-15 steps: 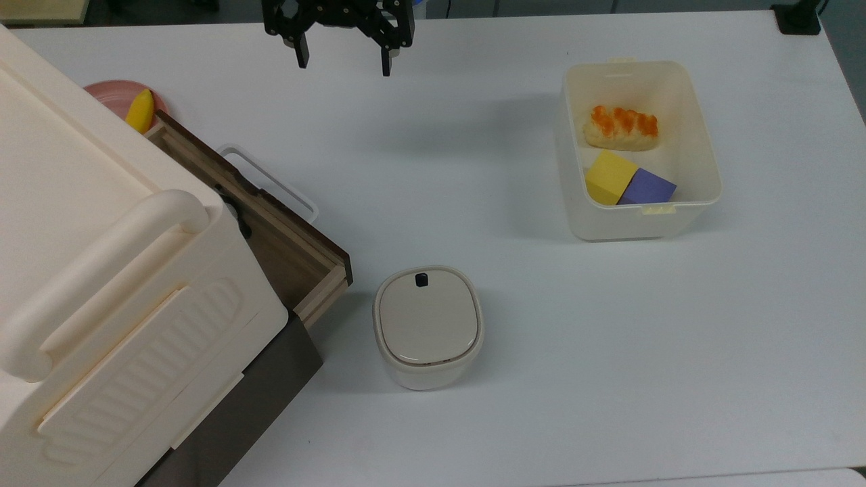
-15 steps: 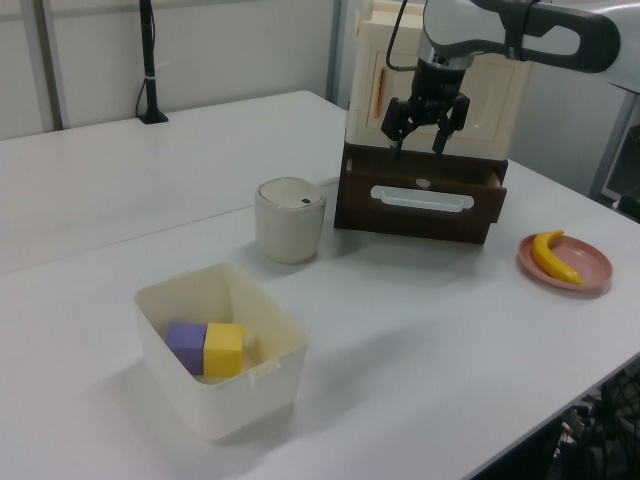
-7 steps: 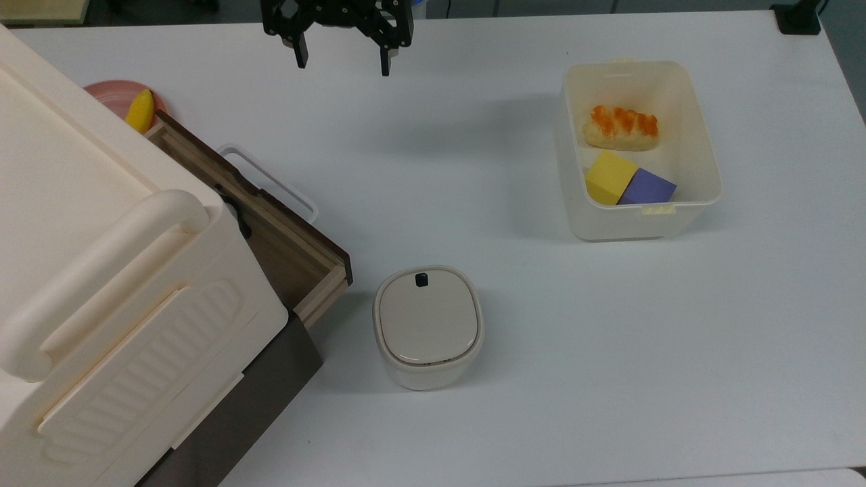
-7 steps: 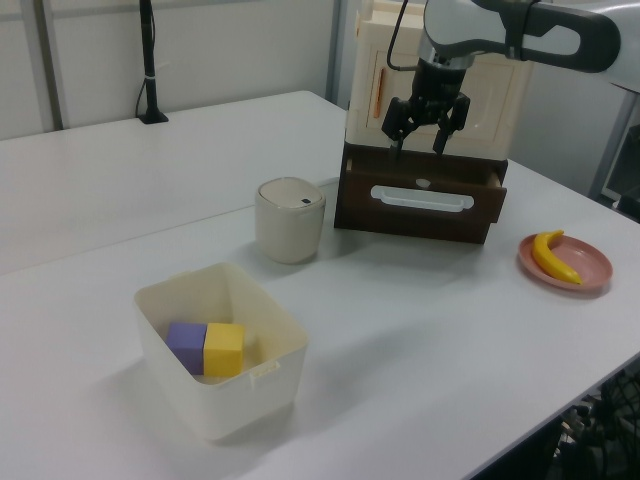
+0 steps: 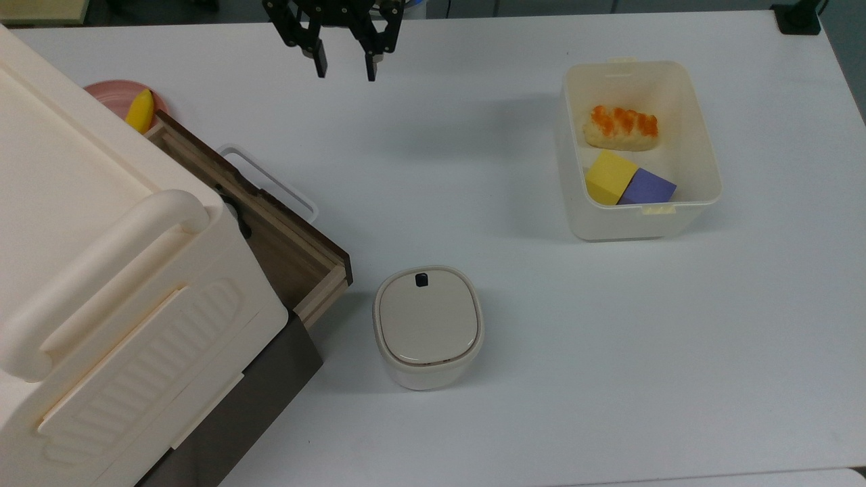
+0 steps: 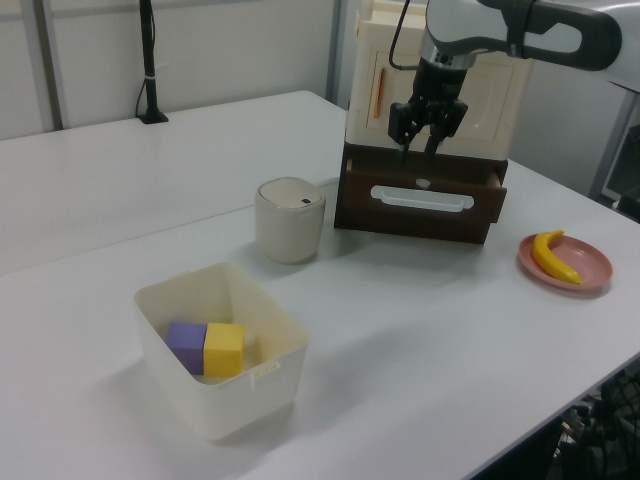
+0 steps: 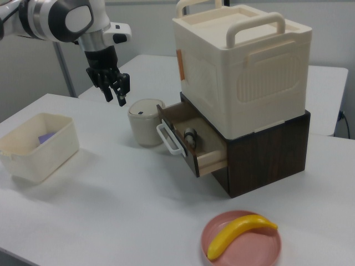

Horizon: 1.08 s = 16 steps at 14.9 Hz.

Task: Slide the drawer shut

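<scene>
Top view: my gripper (image 5: 344, 67) hangs over the table (image 5: 473, 237) at the far edge, fingers parted with a gap, holding nothing. The drawer (image 5: 270, 223) sticks out open from under the cabinet (image 5: 101, 270) on the top view's left, white handle (image 5: 270, 181) toward the table's middle. A lidded pot (image 5: 427, 326) stands just beside the drawer's near corner. The bin (image 5: 703, 169) sits well apart on the top view's right.

Left view: my gripper (image 6: 420, 148) hovers above the drawer (image 6: 420, 205), not touching it. A banana (image 6: 553, 256) lies on a plate (image 6: 590, 268) on the left view's right.

Right view: my gripper (image 7: 114, 94) hangs left of the drawer (image 7: 191, 144), apart from it; something small and dark lies inside the drawer.
</scene>
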### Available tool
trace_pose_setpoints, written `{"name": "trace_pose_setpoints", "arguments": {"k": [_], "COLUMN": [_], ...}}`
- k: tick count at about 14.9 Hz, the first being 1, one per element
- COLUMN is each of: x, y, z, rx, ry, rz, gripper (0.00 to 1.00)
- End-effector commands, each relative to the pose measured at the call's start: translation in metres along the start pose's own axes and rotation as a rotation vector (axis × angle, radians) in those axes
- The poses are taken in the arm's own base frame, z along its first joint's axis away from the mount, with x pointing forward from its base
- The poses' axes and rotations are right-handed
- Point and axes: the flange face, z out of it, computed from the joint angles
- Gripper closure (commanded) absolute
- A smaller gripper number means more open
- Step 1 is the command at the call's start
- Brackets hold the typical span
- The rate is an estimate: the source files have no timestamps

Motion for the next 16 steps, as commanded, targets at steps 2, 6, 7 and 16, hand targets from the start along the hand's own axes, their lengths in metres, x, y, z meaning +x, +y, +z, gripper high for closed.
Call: {"name": "trace_pose_setpoints", "arguments": {"k": [2, 6, 7, 16], "x": [-0.012, -0.012, -0.012, 0.006], "y": [0.002, 0.004, 0.005, 0.031], "z": [0.005, 0.010, 0.015, 0.079], "rx": [0.028, 0.057, 0.055, 0.092], "ry": [-0.035, -0.047, -0.055, -0.019], "rz": [-0.002, 0.041, 0.086, 0.523], "gripper": [1.00, 1.00, 1.00, 1.00]}}
